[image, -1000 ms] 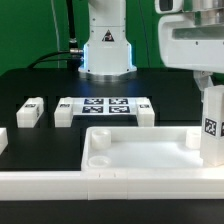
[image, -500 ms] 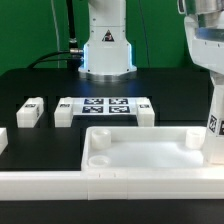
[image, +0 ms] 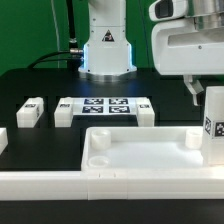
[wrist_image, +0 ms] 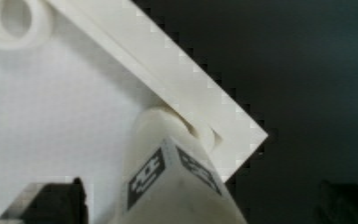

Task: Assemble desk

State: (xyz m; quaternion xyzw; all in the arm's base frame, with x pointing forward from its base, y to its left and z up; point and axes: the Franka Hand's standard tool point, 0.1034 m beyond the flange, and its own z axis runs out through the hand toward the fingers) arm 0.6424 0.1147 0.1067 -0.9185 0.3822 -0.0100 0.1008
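exterior view, left to right. on the black table (image: 40, 80) white tagged plastic block legs are noted lying loose: first leg (image: 3, 140) cut by the frame edge, second leg (image: 30, 113) apart from it, third leg (image: 65, 112) and fourth leg (image: 146, 113) just beside either end of the marker board (image: 105, 106). the large white plastic rimmed tabletop (image: 140, 160) is seen in front, round socket (image: 99, 158) at its left end. a fifth leg (image: 213, 125) is stood upright at its right corner. the gripper (image: 206, 84) is held just above this leg; in the wrist view the fingers (wrist_image: 53, 200) are spread wide, clear of it.
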